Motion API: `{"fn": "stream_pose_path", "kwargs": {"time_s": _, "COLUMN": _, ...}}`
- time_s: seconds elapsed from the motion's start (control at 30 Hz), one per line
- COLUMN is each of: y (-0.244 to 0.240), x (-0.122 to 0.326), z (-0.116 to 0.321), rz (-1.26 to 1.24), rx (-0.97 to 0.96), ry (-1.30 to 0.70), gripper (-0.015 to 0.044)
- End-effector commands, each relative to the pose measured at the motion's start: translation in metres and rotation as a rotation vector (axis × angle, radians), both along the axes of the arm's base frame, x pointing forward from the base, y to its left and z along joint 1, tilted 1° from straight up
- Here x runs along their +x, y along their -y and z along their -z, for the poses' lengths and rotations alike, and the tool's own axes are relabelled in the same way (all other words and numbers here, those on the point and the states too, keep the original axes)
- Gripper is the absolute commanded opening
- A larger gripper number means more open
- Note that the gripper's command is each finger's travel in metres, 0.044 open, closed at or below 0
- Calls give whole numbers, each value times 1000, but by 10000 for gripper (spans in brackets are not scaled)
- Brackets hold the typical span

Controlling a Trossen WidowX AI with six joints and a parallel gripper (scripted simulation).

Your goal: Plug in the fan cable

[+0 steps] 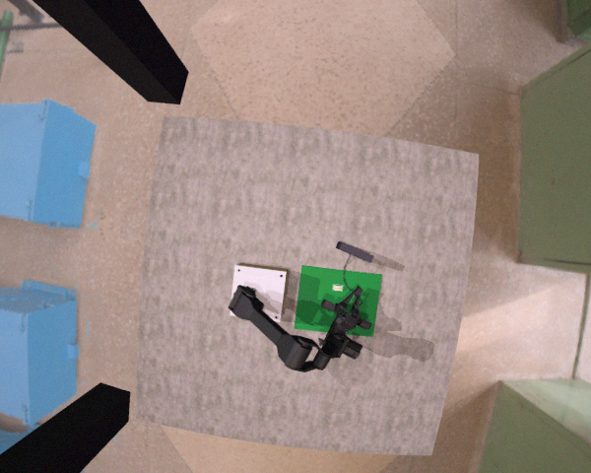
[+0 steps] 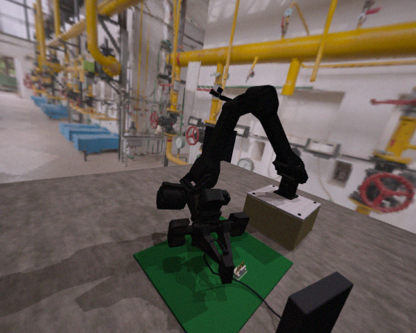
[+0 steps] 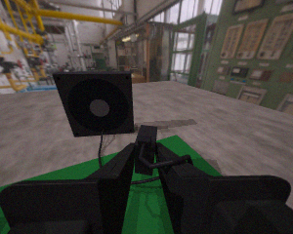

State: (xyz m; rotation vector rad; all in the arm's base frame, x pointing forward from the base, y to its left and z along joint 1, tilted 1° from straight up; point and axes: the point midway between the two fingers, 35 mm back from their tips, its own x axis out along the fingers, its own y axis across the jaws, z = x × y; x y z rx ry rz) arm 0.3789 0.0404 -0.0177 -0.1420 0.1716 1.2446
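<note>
Black plug: in the pincer (image 1: 358,292) (image 2: 226,266) (image 3: 145,146), which grasps it; nearer the bench's right edge, seen from above, than the header.
White four-pin fan header (image 1: 337,287) (image 2: 238,272): pins bare, on the green board (image 1: 311,277) (image 2: 197,308) (image 3: 178,146).
Cable (image 1: 345,275) (image 2: 253,291) (image 3: 101,151): runs to the fan (image 1: 354,251) (image 2: 312,304) (image 3: 99,109), beyond the board.
Done: grasp.
Left: align, seat, release, withdraw.

Header (image 1: 337,287) (image 2: 240,271) on the board (image 1: 311,300) (image 2: 269,263) (image 3: 173,146), fan (image 1: 354,251) (image 2: 314,304) (image 3: 99,104) beyond one edge, apparently upright.
</note>
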Motion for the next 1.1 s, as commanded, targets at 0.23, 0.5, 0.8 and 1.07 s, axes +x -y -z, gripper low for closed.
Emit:
{"fn": "stream_pose_path", "kwargs": {"time_s": 0.23, "y": 0, "x": 1, "z": 8, "rz": -1, "rx": 1, "ry": 11, "gripper": 0}}
{"fn": "stream_pose_path", "kwargs": {"time_s": 0.5, "y": 1, "x": 1, "z": 15, "rz": -1, "rx": 1, "ry": 11, "gripper": 0}}
{"fn": "stream_pose_path", "kwargs": {"time_s": 0.8, "y": 1, "x": 2, "z": 23, "rz": -1, "rx": 1, "ry": 11, "gripper": 0}}
{"fn": "stream_pose_path", "kwargs": {"time_s": 1.07, "y": 1, "x": 2, "z": 31, "rz": -1, "rx": 1, "ry": 11, "gripper": 0}}
